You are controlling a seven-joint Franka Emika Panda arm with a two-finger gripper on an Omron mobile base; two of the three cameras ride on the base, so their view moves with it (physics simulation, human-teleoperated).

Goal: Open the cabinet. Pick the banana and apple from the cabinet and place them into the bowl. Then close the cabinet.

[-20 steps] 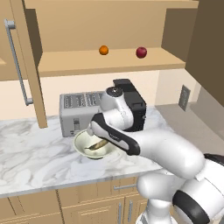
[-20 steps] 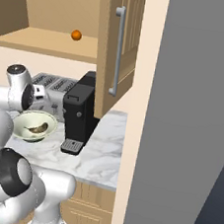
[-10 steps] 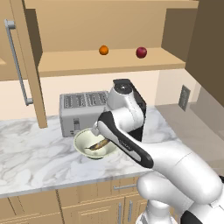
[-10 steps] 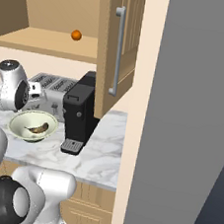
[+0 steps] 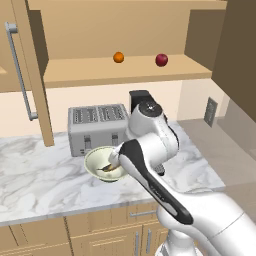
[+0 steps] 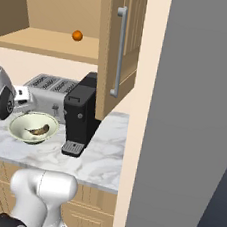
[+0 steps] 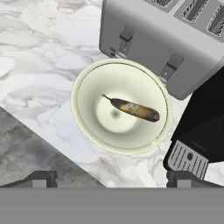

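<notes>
**A:** What is the gripper (image 7: 111, 181) doing?

**B:** Its two dark fingertips (image 7: 41, 178) stand wide apart with nothing between them. It hangs above the bowl (image 7: 85, 83), looking down into it.

**A:** And in the bowl?

**B:** The banana (image 7: 133, 109), yellow-brown and slightly curved, lies on the bowl's inner slope. The pale cream-green bowl (image 5: 94, 161) sits on the marble counter (image 5: 35, 170), just in front of a silver toaster (image 5: 95, 127). A black coffee machine (image 6: 80, 114) stands just to the right of the bowl.

**A:** Where is the apple?

**B:** The dark-red apple (image 5: 161, 60) rests on the cabinet (image 5: 125, 70) shelf, up above the counter, toward the right. An orange ball (image 5: 118, 57) sits to its left, apart from it.

**A:** Is the cabinet open?

**B:** Yes. The left door (image 5: 22, 75) is swung out, its long silver bar handle (image 5: 20, 70) showing. The right door (image 6: 120, 51) is swung out too, seen from the right side.
</notes>
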